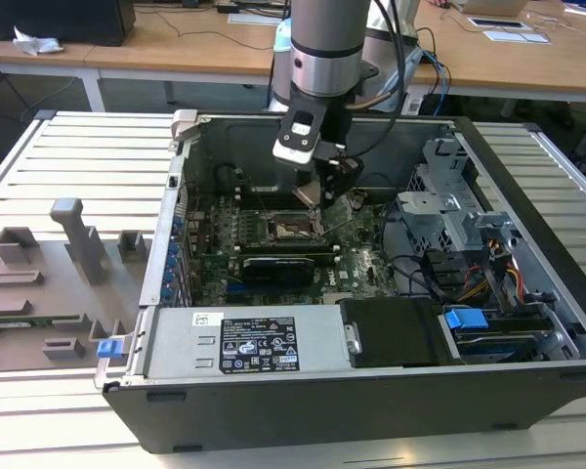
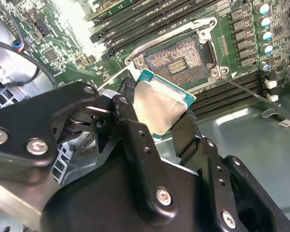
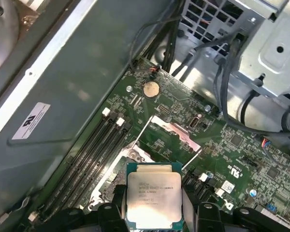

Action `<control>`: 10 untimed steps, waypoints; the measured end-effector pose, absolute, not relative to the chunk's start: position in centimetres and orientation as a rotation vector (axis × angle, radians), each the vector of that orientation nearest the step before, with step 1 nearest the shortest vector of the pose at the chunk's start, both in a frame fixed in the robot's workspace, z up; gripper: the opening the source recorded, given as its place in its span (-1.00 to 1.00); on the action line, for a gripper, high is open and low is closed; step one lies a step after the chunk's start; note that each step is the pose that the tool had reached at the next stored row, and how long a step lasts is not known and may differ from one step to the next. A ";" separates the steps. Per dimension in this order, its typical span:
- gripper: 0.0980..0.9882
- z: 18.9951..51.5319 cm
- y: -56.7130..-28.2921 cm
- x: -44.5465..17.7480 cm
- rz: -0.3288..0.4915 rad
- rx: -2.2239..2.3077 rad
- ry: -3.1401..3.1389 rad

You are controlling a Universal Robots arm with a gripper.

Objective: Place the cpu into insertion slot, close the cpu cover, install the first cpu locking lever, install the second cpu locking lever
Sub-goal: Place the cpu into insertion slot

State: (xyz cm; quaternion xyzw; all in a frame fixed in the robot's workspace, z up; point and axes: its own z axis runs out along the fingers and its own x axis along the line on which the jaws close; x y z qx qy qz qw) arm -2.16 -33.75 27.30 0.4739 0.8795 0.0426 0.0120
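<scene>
**Open computer case (image 1: 176, 283) lying on a slatted worktop (image 1: 78, 156), arm reaching in from above.** The case takes up the middle of the worktop and runs towards the edge on the exterior view's right. A grey plate of fixtures (image 1: 39, 293) lies along the edge on the exterior view's left.

The gripper (image 1: 317, 195) hangs inside the case over the green motherboard (image 1: 361, 264). Both wrist views show its two black fingers (image 2: 130, 121) clamped on opposite edges of the cpu (image 2: 159, 104) (image 3: 153, 198), whose silver-grey top faces up.

The cpu is held in the air, near the insertion slot (image 2: 176, 59) and not seated in it. The slot's pale contact field is bare.

In the first wrist view the cpu cover (image 3: 171, 131) stands swung open, just beyond the chip. A thin wire lever (image 2: 244, 89) juts out from one side of the slot. Long black memory slots (image 3: 94, 145) run beside the slot.
</scene>
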 end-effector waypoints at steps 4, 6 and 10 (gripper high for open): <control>0.00 27.3 -33.7 -2.2 0.131 1.571 2.686; 0.00 27.3 -33.7 -2.2 0.131 1.600 2.668; 0.00 27.3 -33.7 -2.2 0.129 1.678 2.616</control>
